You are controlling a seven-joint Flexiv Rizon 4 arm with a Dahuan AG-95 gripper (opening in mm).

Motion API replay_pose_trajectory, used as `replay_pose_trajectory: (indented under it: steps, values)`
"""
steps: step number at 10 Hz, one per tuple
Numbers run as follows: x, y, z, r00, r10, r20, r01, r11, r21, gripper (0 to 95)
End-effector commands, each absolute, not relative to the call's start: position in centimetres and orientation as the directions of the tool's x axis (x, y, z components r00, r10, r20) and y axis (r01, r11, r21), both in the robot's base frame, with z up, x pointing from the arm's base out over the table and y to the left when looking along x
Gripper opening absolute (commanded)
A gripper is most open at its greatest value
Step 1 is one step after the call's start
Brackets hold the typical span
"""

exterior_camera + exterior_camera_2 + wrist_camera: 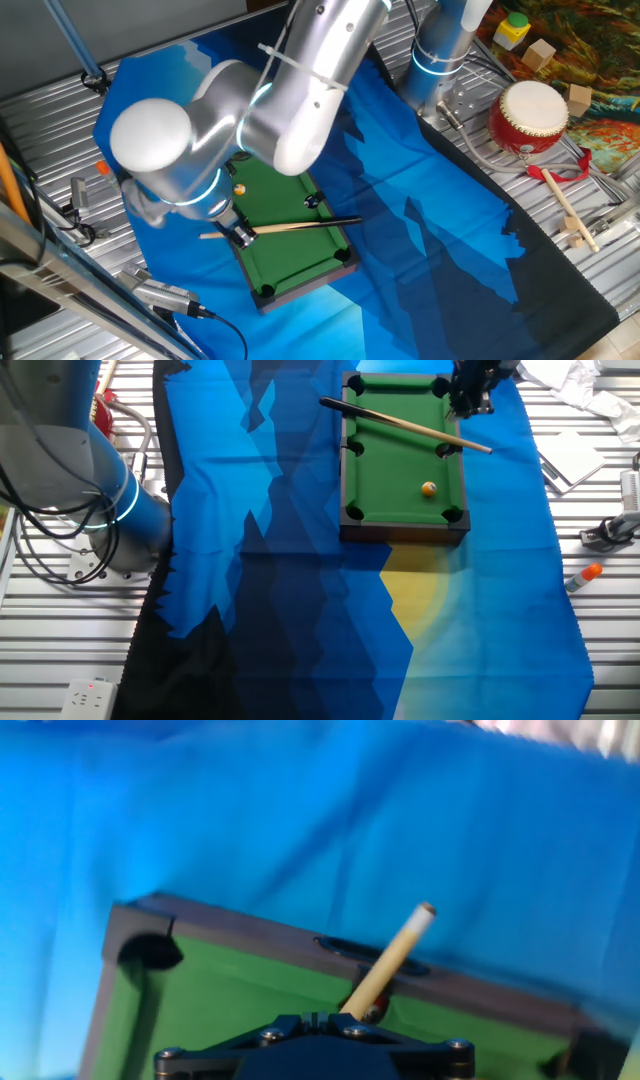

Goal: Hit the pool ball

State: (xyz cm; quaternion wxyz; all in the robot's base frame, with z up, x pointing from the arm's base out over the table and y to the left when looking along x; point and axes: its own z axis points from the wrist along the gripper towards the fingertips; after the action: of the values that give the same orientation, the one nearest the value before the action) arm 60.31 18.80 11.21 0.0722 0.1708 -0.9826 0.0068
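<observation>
The jaws (468, 402) pinch the cue (400, 423) near its pale tip end, and the stick lies slantwise across the far half of the small green pool table (395, 480), its dark butt past the opposite rail. The ball (429, 488) sits alone on the felt, well apart from the cue, near the corner pocket. A blue cloth (290, 510) covers the worktop (40, 650)

Bright even light; fixed views sharp; hand view blurred, soft shadows
</observation>
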Motion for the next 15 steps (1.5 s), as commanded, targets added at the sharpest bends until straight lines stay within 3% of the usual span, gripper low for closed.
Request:
replay_pose_trajectory:
  steps: [1,6,8,10,11,15]
  values:
    - [60.4,18.7,10.6,-0.769,-0.605,0.207,-0.635,0.762,-0.131,0.0]
    - [60.2,18.6,10.2,-0.785,-0.588,0.193,-0.615,0.776,-0.141,0.0]
    - [60.1,18.6,10.2,-0.879,-0.452,0.148,-0.47,0.875,-0.116,0.0]
    - [59.4,18.7,10.7,-0.968,-0.222,0.12,-0.221,0.975,0.024,0.0]
    - [58.7,19.0,11.3,-0.978,-0.16,0.137,-0.158,0.987,0.022,0.0]
    - [54.7,20.5,14.2,-0.972,-0.13,0.197,-0.139,0.99,-0.031,0.0]
